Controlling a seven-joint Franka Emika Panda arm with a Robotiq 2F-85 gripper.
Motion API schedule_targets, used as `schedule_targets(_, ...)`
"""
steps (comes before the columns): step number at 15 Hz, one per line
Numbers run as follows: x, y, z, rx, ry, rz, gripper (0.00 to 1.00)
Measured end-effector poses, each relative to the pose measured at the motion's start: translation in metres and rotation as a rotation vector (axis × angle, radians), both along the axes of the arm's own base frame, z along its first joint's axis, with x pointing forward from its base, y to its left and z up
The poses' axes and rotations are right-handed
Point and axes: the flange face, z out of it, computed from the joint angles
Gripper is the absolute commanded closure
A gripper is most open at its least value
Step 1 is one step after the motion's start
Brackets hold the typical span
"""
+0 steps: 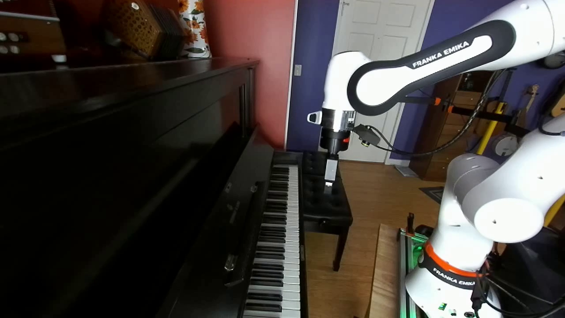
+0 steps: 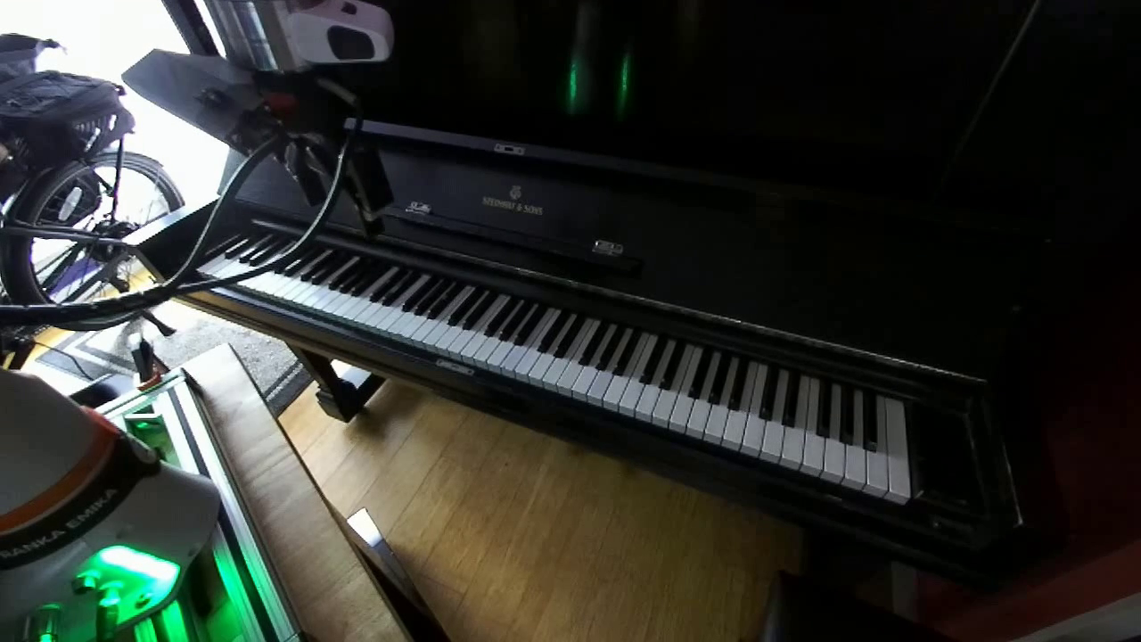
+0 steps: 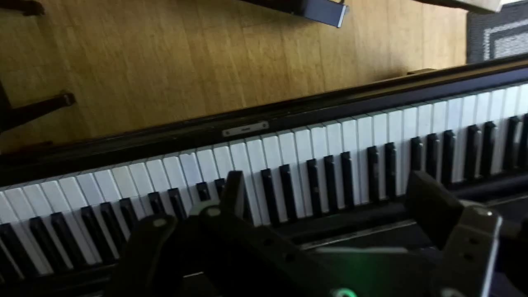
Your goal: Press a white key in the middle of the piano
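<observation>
The glossy black piano (image 1: 212,207) shows in both exterior views (image 2: 758,259), with its lid up and its long row of white and black keys bare. White keys near the middle (image 2: 539,361) also show below the gripper in the wrist view (image 3: 303,142). My gripper (image 3: 324,181) is open, its two fingers wide apart with nothing between them. In an exterior view the gripper (image 1: 329,179) points down and hangs above keyboard height, apart from the keys. It shows dark and partly behind cables in an exterior view (image 2: 348,205).
A black padded bench (image 1: 326,198) stands by the far end of the keyboard. The raised key lid (image 1: 238,194) stands behind the keys. A wooden robot stand (image 2: 285,526) faces the piano. A concertina (image 1: 137,28) and a flowered vase (image 1: 194,31) stand on the piano top.
</observation>
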Motion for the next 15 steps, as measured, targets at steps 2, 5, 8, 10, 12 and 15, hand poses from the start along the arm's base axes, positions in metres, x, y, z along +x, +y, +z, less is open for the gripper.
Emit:
schedule_targets(2,0.015,-0.019,-0.018,-0.076,-0.024,0.028,0.00)
schedule_targets(5,0.036,-0.044,-0.056,-0.142,-0.038,0.093,0.00)
schedule_targets(8,0.053,-0.066,-0.092,-0.149,-0.032,0.142,0.00)
schedule_targets(10,0.064,-0.081,-0.112,-0.148,-0.029,0.158,0.00)
schedule_targets(12,0.068,-0.085,-0.119,-0.149,-0.017,0.158,0.00)
schedule_targets(15,0.069,-0.081,-0.114,-0.152,-0.030,0.165,0.00)
